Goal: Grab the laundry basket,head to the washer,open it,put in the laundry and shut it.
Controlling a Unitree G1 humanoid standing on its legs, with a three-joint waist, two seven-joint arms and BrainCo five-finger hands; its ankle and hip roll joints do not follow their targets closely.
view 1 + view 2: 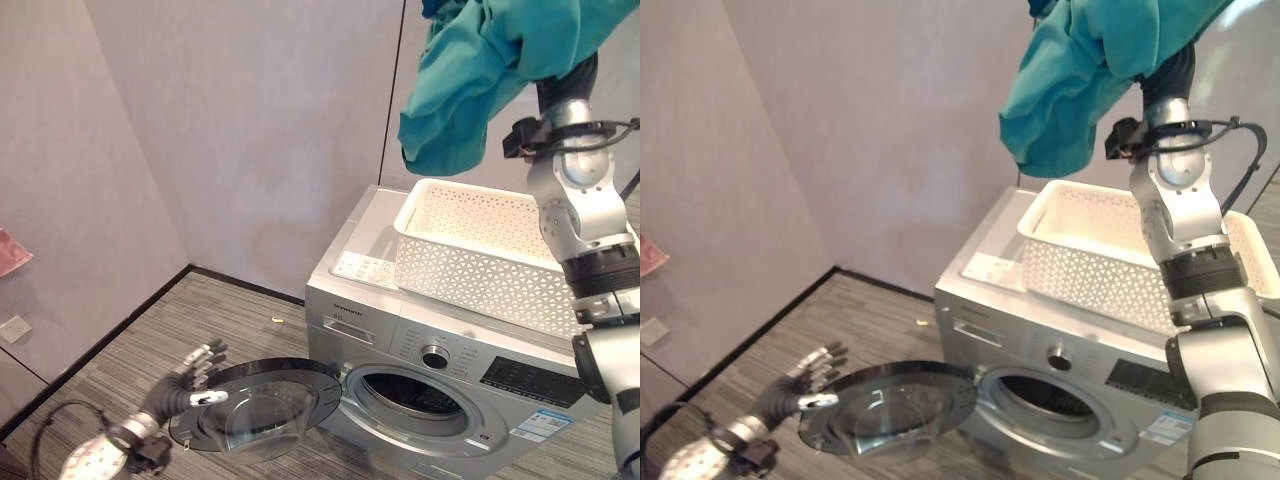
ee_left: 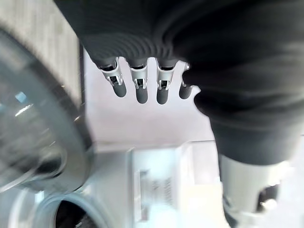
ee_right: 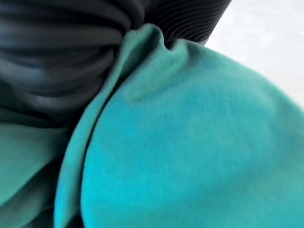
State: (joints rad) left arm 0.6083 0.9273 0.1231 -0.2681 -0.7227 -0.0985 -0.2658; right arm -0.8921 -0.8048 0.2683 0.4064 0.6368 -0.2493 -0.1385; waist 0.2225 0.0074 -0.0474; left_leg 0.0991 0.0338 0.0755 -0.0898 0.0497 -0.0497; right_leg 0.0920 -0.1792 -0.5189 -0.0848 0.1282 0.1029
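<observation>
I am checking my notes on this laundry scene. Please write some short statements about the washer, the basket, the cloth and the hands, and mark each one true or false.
1. The washer door is open. True.
2. The white basket stands on the floor. False: it sits on top of the washer.
3. The teal cloth is held high above the basket. True.
4. The left hand grips the cloth. False: it is by the door's edge, fingers straight.
5. The cloth lies inside the drum. False: it hangs at the raised right arm.

Grey wood-grain floor (image 1: pixel 230 320), pale walls (image 1: pixel 250 120), white wall socket (image 1: pixel 14 328) low at left.
</observation>
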